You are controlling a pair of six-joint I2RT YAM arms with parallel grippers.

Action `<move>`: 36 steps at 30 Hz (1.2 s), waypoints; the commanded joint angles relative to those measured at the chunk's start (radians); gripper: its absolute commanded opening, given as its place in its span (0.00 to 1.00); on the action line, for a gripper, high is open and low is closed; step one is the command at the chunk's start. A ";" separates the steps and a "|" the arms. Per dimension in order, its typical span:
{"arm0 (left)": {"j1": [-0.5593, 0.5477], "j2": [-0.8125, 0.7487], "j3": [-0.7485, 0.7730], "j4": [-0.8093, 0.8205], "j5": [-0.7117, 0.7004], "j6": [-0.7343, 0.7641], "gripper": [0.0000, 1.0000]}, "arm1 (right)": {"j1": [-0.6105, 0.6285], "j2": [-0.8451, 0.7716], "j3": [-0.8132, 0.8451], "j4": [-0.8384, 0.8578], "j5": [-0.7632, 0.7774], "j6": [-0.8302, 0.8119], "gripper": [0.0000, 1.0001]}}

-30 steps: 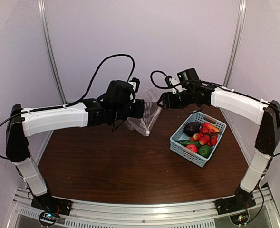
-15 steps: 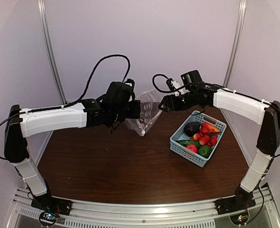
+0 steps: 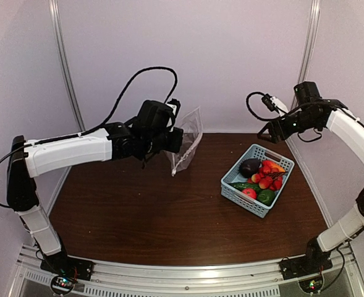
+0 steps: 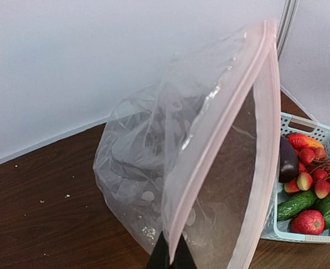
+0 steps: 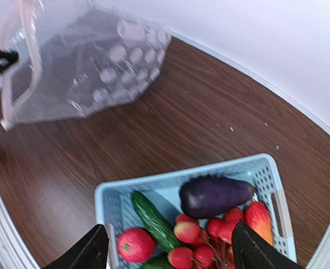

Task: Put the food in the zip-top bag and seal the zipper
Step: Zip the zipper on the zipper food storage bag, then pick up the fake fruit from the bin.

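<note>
My left gripper (image 3: 178,141) is shut on the zip-top bag (image 3: 188,138) and holds it in the air over the back of the table. In the left wrist view its fingertips (image 4: 173,256) pinch one lip of the pinkish-white zipper (image 4: 223,131), and the bag's mouth (image 4: 232,185) gapes open with nothing inside. The food lies in a light-blue basket (image 3: 232,192): eggplant (image 5: 215,196), cucumber (image 5: 152,219), tomato (image 5: 135,245), red fruits (image 5: 204,238) and an orange-red piece (image 5: 259,219). My right gripper (image 3: 269,130) hovers open above the basket, its jaws (image 5: 170,252) wide and holding nothing.
The basket stands at the right of the brown table (image 3: 144,210), close to the right edge. Metal frame posts (image 3: 67,68) rise at the back corners before a white wall. From the right wrist, the hanging bag (image 5: 80,61) shows far to the left.
My right gripper has let go of the bag's edge, opened wider and swung back right to above the basket. The bag now hangs from the left gripper alone.
</note>
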 commanded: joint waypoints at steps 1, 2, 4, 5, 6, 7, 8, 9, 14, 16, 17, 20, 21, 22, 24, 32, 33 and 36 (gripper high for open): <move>0.007 0.011 0.067 -0.044 0.018 0.073 0.00 | -0.078 0.039 -0.098 -0.155 0.159 -0.139 0.70; 0.007 0.009 0.075 -0.057 0.026 0.073 0.00 | -0.114 0.029 -0.130 -0.146 0.154 -0.126 0.69; 0.008 0.002 0.075 -0.067 0.045 0.073 0.00 | -0.178 0.007 -0.193 -0.107 0.171 -0.090 0.68; 0.008 -0.003 0.071 -0.066 0.051 0.069 0.00 | -0.212 -0.002 -0.222 -0.089 0.187 -0.076 0.69; 0.007 -0.007 0.067 -0.066 0.055 0.064 0.00 | -0.231 -0.004 -0.243 -0.081 0.201 -0.070 0.69; 0.007 -0.009 0.064 -0.066 0.056 0.062 0.00 | -0.246 -0.001 -0.260 -0.083 0.211 -0.068 0.69; 0.007 -0.009 0.062 -0.065 0.057 0.060 0.00 | -0.251 0.006 -0.272 -0.089 0.220 -0.073 0.69; 0.007 -0.009 0.061 -0.065 0.059 0.060 0.00 | -0.256 0.009 -0.285 -0.086 0.225 -0.072 0.69; 0.007 -0.009 0.061 -0.067 0.080 0.055 0.00 | -0.263 0.035 -0.317 -0.050 0.206 -0.065 0.67; 0.007 -0.010 0.063 -0.072 0.081 0.053 0.00 | -0.265 0.059 -0.312 -0.048 0.190 -0.061 0.65; 0.007 -0.010 0.063 -0.077 0.081 0.052 0.00 | -0.264 0.070 -0.311 -0.045 0.177 -0.061 0.62; 0.007 -0.016 0.059 -0.089 0.073 0.048 0.00 | -0.265 0.108 -0.310 -0.038 0.139 -0.053 0.55; 0.007 -0.019 0.057 -0.090 0.071 0.048 0.00 | -0.265 0.122 -0.308 -0.042 0.123 -0.052 0.52; 0.008 -0.023 0.054 -0.091 0.069 0.048 0.00 | -0.265 0.132 -0.305 -0.045 0.106 -0.051 0.49; 0.008 -0.031 0.046 -0.090 0.063 0.046 0.00 | -0.265 0.148 -0.302 -0.049 0.086 -0.051 0.42; 0.007 -0.030 0.044 -0.090 0.058 0.049 0.00 | -0.265 0.138 -0.293 -0.049 0.046 -0.043 0.00; 0.007 -0.028 0.046 -0.090 0.056 0.050 0.00 | -0.265 0.119 -0.286 -0.052 0.047 -0.044 0.00; 0.008 -0.021 0.067 -0.107 0.042 0.051 0.00 | -0.265 0.034 -0.240 -0.100 0.049 -0.069 0.00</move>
